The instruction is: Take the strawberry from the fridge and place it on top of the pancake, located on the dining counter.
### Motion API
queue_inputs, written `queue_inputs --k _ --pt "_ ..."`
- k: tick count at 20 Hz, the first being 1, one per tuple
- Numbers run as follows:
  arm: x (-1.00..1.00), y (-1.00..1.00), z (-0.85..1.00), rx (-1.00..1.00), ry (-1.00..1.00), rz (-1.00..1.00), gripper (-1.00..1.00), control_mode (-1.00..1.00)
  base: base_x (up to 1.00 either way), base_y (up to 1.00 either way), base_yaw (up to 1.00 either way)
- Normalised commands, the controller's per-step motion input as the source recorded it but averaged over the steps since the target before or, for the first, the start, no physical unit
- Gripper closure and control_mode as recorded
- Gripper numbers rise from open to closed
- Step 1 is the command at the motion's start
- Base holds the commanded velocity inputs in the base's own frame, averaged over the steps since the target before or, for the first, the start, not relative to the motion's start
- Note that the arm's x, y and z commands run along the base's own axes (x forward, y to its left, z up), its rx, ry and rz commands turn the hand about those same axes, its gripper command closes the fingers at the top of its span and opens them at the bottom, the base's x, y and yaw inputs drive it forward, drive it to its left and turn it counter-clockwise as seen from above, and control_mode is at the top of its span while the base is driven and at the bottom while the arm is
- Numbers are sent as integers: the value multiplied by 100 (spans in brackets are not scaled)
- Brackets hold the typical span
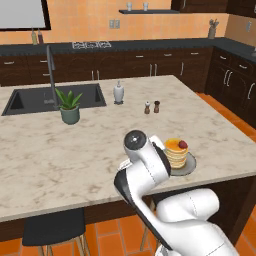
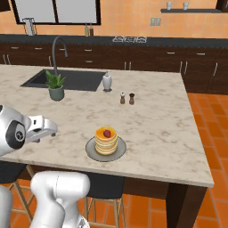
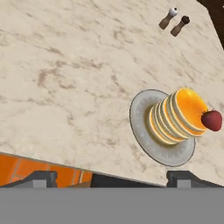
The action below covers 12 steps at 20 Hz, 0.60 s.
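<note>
One strawberry [image 3: 211, 120] tops the pancake [image 3: 179, 116] on its plate [image 3: 144, 131]; the jaws stand spread, empty.

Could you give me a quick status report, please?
Gripper open, empty. Strawberry on pancake, dining counter. Nothing in the way.

Home kitchen: marbled island counter [image 1: 60, 160] with inset sink [image 1: 30, 100] and tall faucet [image 1: 50, 75], dark wood cabinets [image 1: 165, 65], orange tile floor [image 2: 209, 116]. Probably a cooktop [image 1: 91, 45] on the back counter; it's small.
</note>
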Motion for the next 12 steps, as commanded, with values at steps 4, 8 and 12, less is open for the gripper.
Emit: queue_inputs --k 4,8,12 --pt "43 24 -7 -2 1 -2 -100 -100 0 0 0" --pt "83 61 -21 -5 15 -10 -100 -100 0 0 0" --pt "95 87 -22 -8 24 -18 -100 -100 0 0 0"
